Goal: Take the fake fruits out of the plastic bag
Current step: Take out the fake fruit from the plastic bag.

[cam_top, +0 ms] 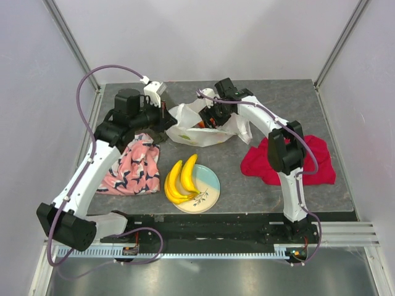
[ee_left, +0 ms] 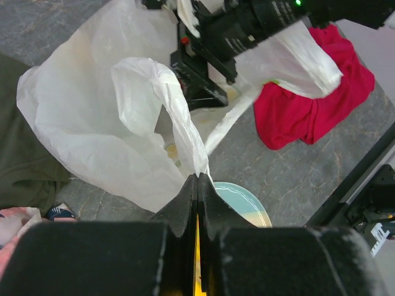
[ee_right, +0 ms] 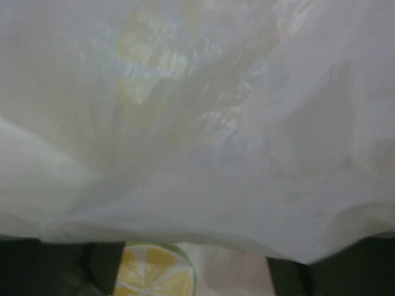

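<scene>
The white plastic bag point(cam_top: 196, 131) lies at the back middle of the table, its mouth held up. My left gripper point(cam_top: 166, 121) is shut on one handle loop point(ee_left: 179, 123) of the bag, pinched at the fingertips point(ee_left: 197, 179). My right gripper point(cam_top: 208, 120) reaches down into the bag mouth; in the right wrist view its dark fingers point(ee_right: 99, 265) stand apart, with bag film point(ee_right: 197, 123) and a lemon-slice print point(ee_right: 154, 274) between them. Something orange point(cam_top: 202, 125) shows inside the bag. Three yellow bananas point(cam_top: 181, 179) lie on the cream-and-blue plate point(cam_top: 210, 185).
A pink patterned cloth point(cam_top: 133, 163) lies left of the plate and a red cloth point(cam_top: 290, 160) lies to the right, also in the left wrist view point(ee_left: 308, 105). The plate's rim point(ee_left: 250, 200) shows just past my left fingers.
</scene>
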You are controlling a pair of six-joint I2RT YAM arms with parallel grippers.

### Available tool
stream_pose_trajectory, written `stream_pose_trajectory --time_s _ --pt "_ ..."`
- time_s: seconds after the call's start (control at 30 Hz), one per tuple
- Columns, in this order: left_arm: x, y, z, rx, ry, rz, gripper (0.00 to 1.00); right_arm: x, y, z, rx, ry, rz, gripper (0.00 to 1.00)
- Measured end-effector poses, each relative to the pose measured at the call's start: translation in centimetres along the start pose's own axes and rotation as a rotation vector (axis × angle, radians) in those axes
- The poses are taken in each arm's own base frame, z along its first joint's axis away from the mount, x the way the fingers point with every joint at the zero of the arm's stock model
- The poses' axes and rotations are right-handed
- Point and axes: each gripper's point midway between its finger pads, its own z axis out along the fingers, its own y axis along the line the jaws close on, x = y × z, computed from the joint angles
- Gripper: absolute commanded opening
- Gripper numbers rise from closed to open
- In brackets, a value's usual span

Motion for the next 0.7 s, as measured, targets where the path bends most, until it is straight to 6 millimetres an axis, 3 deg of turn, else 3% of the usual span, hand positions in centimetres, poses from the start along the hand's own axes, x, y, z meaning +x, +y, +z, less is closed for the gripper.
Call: stream_pose_trajectory --time_s 0.23,0.33,0.53,0.7 --pt "1.5 -0.9 -0.9 0.041 0.025 -0.003 0.02 -5.3 -2.2 1.2 0.059 -0.141 0.038 0.98" --pt "2.3 -0.9 -0.7 0.048 0.047 -0.007 0.01 -6.3 -3.1 2.5 0.074 -0.165 0.049 0.98" --pt "2.5 -0.8 -0.6 0.048 0.054 -0.001 0.02 -4.9 -3.8 6.2 0.080 -0.119 0.078 0.98" --pt "2.5 -0.8 -0.5 0.048 0.056 0.001 0.02 -4.2 -3.9 7.4 0.114 -0.089 0.089 0.73"
